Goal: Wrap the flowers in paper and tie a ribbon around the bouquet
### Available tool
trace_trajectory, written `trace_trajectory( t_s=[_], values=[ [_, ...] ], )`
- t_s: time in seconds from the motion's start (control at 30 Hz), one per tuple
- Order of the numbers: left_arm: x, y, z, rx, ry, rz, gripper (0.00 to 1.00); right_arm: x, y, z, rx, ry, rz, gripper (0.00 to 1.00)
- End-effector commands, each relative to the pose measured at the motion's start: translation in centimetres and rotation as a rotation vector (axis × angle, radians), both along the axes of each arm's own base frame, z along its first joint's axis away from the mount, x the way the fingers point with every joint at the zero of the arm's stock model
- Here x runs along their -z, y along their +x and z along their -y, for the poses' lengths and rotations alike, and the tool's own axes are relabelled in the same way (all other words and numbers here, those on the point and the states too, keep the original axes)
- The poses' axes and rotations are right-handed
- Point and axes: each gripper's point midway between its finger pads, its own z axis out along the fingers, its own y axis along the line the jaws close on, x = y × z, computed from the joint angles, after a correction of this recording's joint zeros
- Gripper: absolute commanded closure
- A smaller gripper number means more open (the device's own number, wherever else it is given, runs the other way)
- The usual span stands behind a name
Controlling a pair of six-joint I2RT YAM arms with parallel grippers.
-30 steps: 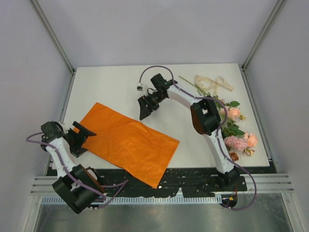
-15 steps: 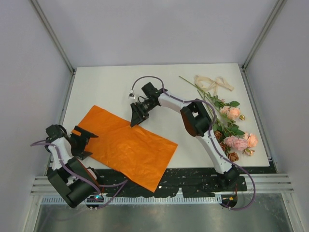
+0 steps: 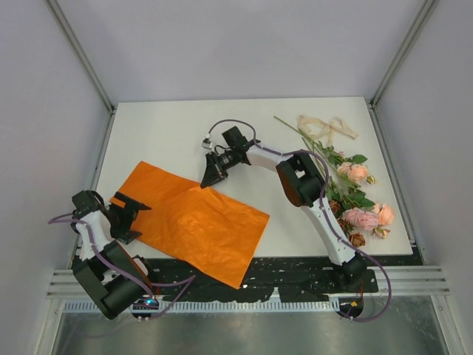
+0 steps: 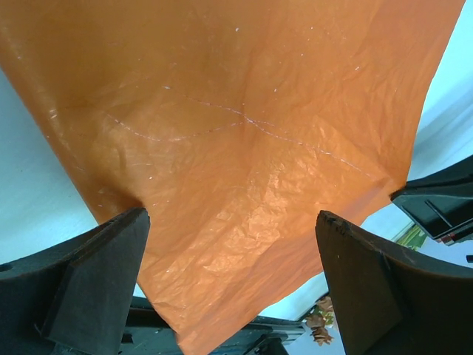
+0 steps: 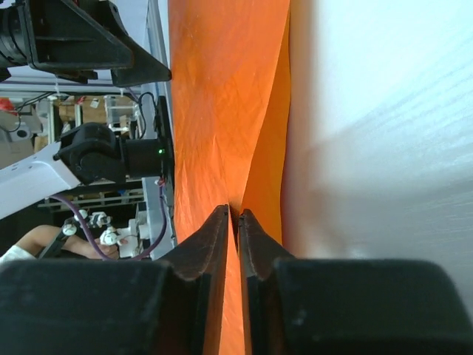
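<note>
ok, right jaws pinch the paper point(image 3: 196, 222) edge, left jaws gape empty; yank hard and that thin sheet could tear or slip.

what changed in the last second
The right pincer swung left to the far edge of the paper and closed on it. The left pincer stayed open at the paper's left corner, shifting only slightly; flowers and ribbon did not move.

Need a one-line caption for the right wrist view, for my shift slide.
Right tool closed on an edge of the orange paper, beside the white table.
</note>
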Motion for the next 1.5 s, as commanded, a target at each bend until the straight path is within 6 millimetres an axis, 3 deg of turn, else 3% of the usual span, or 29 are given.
trace_trajectory(
  t_s=[0.0,0.1,0.17,0.23,0.27,0.3,0.37,0.5,0.53,0.57,0.6,0.63,0.8,0.83,0.87,0.93,0.97,1.0,1.03,1.07,1.1,1.23,1.33,1.43,1.47],
  values=[
    [-0.4,0.7,-0.2,0.003,0.027,0.045,0.00,-3.9,-0.7,-0.9,-0.013,0.110,-0.031,0.78],
    [-0.4,0.7,-0.2,0.007,0.027,0.048,0.00,-2.9,-1.5,-1.1,-0.021,0.096,-0.065,0.64],
    [-0.5,0.7,-0.2,0.007,0.028,0.050,0.00,-2.2,-2.1,-1.3,-0.032,0.087,-0.086,0.63],
    [-0.6,0.7,-0.2,0.009,0.031,0.053,0.00,-1.7,-2.5,-1.5,-0.038,0.080,-0.096,0.73],
    [-0.5,0.7,-0.2,0.009,0.030,0.052,0.00,-1.6,-2.3,-1.5,-0.037,0.083,-0.091,0.89],
    [-0.7,0.8,-0.2,0.010,0.033,0.060,0.00,-1.7,-2.2,-1.5,-0.033,0.083,-0.087,0.95],
    [-1.1,1.2,0.2,0.022,0.015,0.091,0.00,-2.8,-0.9,-1.1,-0.002,0.092,-0.062,0.95],
    [-3.5,3.2,1.6,0.109,0.003,0.212,0.00,-7.6,4.4,1.9,0.117,0.140,0.045,0.95],
    [-4.4,3.9,2.0,0.145,0.006,0.248,0.00,-10.0,5.1,2.4,0.130,0.167,0.100,0.95],
    [-5.7,4.8,2.4,0.180,0.013,0.298,0.00,-10.7,6.3,3.8,0.166,0.154,0.106,0.95],
    [-6.9,5.6,2.8,0.213,0.019,0.340,0.00,-13.2,7.1,4.5,0.174,0.178,0.181,0.95],
    [-7.9,6.2,3.3,0.240,0.021,0.375,0.00,-14.1,7.5,5.6,0.192,0.163,0.184,0.95],
    [-13.2,9.8,5.3,0.346,0.045,0.573,0.00,-21.0,8.4,8.6,0.200,0.154,0.477,0.95],
    [-14.2,10.5,5.6,0.361,0.049,0.608,0.00,-20.4,7.4,9.5,0.155,0.087,0.547,0.95],
    [-15.0,11.1,6.1,0.376,0.041,0.637,0.00,-22.0,8.5,10.1,0.182,0.026,0.679,0.95],
    [-16.6,12.2,6.9,0.395,0.025,0.696,0.00,-21.4,6.2,10.5,0.094,-0.128,0.816,0.95],
    [-17.0,12.7,7.3,0.400,0.009,0.714,0.00,-22.2,5.7,10.7,0.059,-0.148,0.915,0.95],
    [-17.5,13.2,7.4,0.395,-0.004,0.736,0.00,-21.2,4.8,10.1,0.029,-0.216,0.958,0.95],
    [-17.7,13.6,7.6,0.385,-0.022,0.744,0.00,-21.9,3.8,9.9,-0.005,-0.221,1.027,0.94],
    [-17.7,14.0,7.5,0.372,-0.032,0.751,0.00,-20.5,3.0,9.3,-0.036,-0.272,1.055,0.95],
    [-17.5,14.2,7.5,0.355,-0.051,0.746,0.00,-20.6,2.0,8.7,-0.060,-0.278,1.088,0.95],
    [-16.2,14.7,6.5,0.296,-0.074,0.722,0.01,-15.4,0.2,6.2,-0.101,-0.439,1.137,0.95],
    [-14.7,14.4,4.1,0.215,-0.064,0.665,0.01,-12.2,-0.9,3.6,-0.105,-0.476,1.117,0.95],
    [-13.1,13.6,1.2,0.134,-0.055,0.600,0.01,-7.9,-1.7,2.4,-0.093,-0.518,1.038,0.95],
    [-12.6,13.2,0.6,0.130,-0.047,0.577,0.02,-7.4,-1.9,1.7,-0.088,-0.496,1.028,0.95]
  ],
)
